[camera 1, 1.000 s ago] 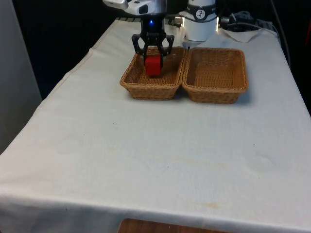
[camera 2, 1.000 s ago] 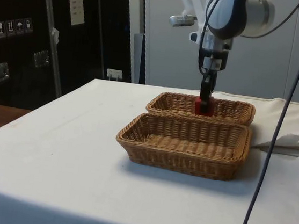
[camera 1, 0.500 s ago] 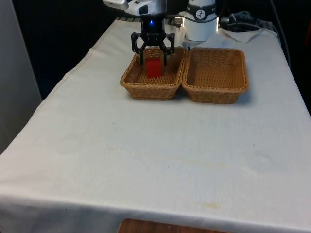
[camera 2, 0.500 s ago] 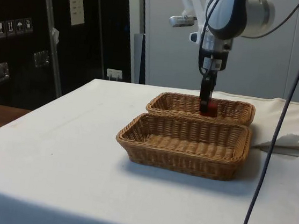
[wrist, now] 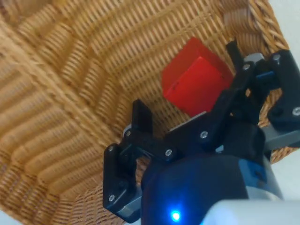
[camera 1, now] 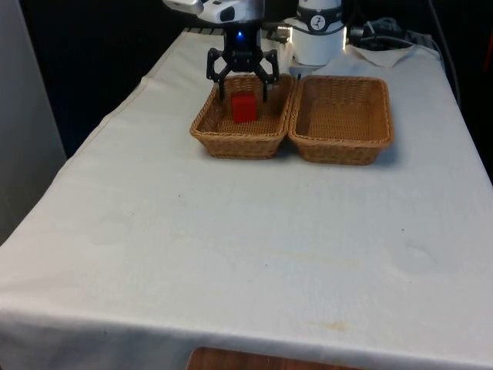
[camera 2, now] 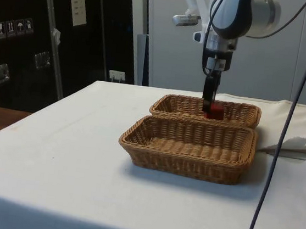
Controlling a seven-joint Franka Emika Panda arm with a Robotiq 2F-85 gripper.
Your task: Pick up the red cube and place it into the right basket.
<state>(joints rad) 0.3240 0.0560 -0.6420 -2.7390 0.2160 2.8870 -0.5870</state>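
Note:
The red cube (camera 1: pixel 244 108) lies on the floor of the wicker basket (camera 1: pixel 235 143) on the front view's left, which is the far basket (camera 2: pixel 177 99) in the side view. My gripper (camera 1: pixel 242 91) hangs just above the cube, open, its fingers spread wide on either side and touching nothing. In the wrist view the cube (wrist: pixel 194 84) rests on the woven bottom near a basket wall (wrist: pixel 70 70), apart from both fingers of the gripper (wrist: pixel 186 80). From the side, the gripper (camera 2: pixel 207 101) stands over the cube (camera 2: pixel 216 112), whose lower part the rim hides.
A second wicker basket (camera 1: pixel 343 154) sits against the first, on the front view's right, with nothing in it. White cloth runs wide in front of both baskets. Cables hang near the table's edge in the side view.
The gripper has opened from shut on the cube. The cube has dropped from the fingers onto the basket floor, and the gripper has risen slightly.

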